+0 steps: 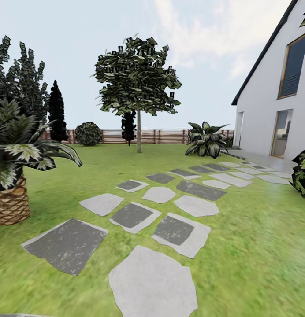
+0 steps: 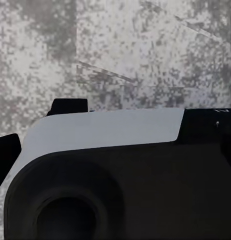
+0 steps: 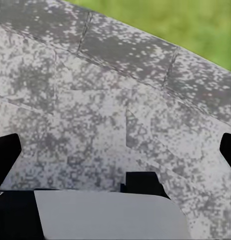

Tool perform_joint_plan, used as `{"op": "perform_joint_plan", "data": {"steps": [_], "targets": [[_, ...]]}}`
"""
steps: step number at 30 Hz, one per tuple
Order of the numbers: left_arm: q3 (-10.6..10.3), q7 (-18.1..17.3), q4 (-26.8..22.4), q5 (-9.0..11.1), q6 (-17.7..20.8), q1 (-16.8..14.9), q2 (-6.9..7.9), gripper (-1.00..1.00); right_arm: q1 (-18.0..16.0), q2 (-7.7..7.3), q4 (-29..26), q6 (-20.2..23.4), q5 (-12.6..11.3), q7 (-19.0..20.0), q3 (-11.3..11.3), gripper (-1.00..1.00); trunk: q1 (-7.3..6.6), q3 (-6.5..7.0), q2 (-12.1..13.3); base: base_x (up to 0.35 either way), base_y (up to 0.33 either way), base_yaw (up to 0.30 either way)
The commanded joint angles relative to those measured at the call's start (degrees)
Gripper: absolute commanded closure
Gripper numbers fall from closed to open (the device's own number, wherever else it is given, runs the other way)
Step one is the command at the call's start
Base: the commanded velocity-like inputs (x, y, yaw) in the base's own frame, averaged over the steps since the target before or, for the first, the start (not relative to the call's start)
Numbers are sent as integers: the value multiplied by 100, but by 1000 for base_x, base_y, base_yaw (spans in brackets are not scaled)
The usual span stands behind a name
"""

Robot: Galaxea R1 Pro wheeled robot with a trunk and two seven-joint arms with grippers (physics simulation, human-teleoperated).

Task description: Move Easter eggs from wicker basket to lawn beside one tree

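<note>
Both our grippers hang over speckled grey paving stone (image 3: 95,110), and the right looks released, but we cannot tell whether the left is released or clenched. Ahead, pale and dark stepping slabs (image 1: 152,281) cross the bright green lawn (image 1: 254,246) toward the white house on the right, the slim grey-trunked tree (image 1: 138,127) standing before the brown slat fence (image 1: 165,136).

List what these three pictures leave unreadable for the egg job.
- Left gripper: left wrist view, the arm's own housing covers most of it; open or shut is unclear.
- Right gripper: right wrist view, both fingertips are cut by the picture's sides; jaws look spread.
- Ground around the tree: head view, too far for small things to read.
- Lawn behind the palm: head view, fronds hide it.
</note>
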Motion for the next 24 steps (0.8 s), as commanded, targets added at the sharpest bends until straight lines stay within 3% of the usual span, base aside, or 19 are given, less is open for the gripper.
{"op": "perform_joint_plan", "data": {"steps": [1, 24], "targets": [[3, -19, -9, 24, -4, 2, 1, -100, -3, 1, 5, -19, -2, 2, -11, -100, 3, -15, -3, 317, -75, 0], [3, -19, -8, 23, -4, 3, 1, -100, -3, 1, 5, -19, -2, 2, -10, -100, 3, -216, -3, 317, -75, 0]]}}
